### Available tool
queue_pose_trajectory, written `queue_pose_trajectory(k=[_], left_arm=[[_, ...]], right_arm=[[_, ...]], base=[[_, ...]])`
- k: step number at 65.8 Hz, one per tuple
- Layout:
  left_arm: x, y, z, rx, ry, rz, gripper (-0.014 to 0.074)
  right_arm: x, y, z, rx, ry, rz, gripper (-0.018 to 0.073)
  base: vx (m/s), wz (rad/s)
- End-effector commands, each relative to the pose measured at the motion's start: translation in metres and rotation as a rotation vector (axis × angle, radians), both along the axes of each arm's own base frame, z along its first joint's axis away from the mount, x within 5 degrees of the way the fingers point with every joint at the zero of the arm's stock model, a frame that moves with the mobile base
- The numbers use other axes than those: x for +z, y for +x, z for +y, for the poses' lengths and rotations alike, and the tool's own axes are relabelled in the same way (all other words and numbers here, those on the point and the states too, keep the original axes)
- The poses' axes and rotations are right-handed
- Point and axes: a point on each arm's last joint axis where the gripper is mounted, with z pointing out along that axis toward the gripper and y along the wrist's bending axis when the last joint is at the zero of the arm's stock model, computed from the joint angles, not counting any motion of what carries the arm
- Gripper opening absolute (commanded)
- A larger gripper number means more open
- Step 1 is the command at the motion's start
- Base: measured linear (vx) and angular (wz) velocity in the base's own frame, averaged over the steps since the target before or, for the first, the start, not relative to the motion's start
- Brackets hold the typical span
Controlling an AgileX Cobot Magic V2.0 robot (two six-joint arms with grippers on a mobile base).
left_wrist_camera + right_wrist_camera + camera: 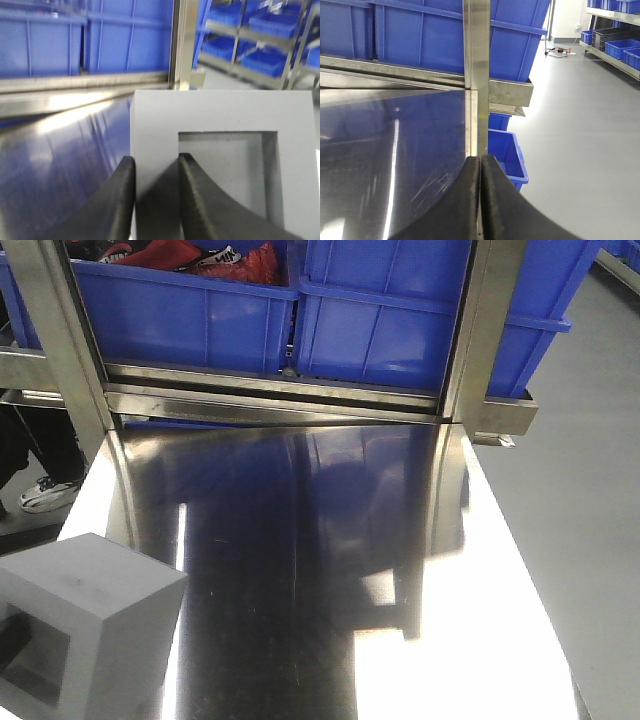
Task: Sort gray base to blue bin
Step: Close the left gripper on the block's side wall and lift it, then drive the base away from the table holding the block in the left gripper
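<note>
The gray base (90, 610) is a matte gray block at the lower left of the front view, over the steel table, its square pocket facing the camera. In the left wrist view the gray base (220, 120) fills the right half. My left gripper (156, 160) is shut on its left wall, with one finger outside and the other inside the pocket. A blue bin (400, 335) stands on the rack behind the table's far edge. My right gripper (480, 159) is shut on nothing, above the table's right edge.
A second blue tote (180, 310) holding red and black items sits left of the first. Steel rack posts (490, 330) rise at the table's far corners. A smaller blue bin (507, 155) stands on the floor at the right. A person's shoe (45, 495) shows at the left.
</note>
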Motion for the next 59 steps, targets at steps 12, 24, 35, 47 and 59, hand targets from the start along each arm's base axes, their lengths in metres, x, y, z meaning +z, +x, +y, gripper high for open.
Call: queue_pose_trajectory(k=[12,24,35,47,59], left_arm=[[0.0238,-0.0019,0.0000,-0.012,-0.102,-0.149,-0.0006],[0.0251,-0.0020,-0.0001,-0.013,-0.109,-0.160,-0.0006],[0.0251,-0.0020,-0.0001,-0.013,-0.109,-0.160,-0.0006],[0.0251,-0.0020,-0.0001,-0.013,-0.109,-0.160,-0.0006],[0.0251,-0.0020,-0.0001,-0.013,-0.109,-0.160,-0.0006]], right_arm=[[0.0024,0.0002,0.0001,0.000,-0.011,-0.071,-0.0009],[0.0024,0.0002,0.0001,0.000,-0.011,-0.071,-0.0009],[0.0024,0.0002,0.0001,0.000,-0.011,-0.071,-0.0009],[0.0024,0.0002,0.0001,0.000,-0.011,-0.071,-0.0009],[0.0024,0.0002,0.0001,0.000,-0.011,-0.071,-0.0009]], base=[[0.00,0.00],[0.00,0.00],[0.00,0.00],[0.00,0.00],[0.00,0.00]])
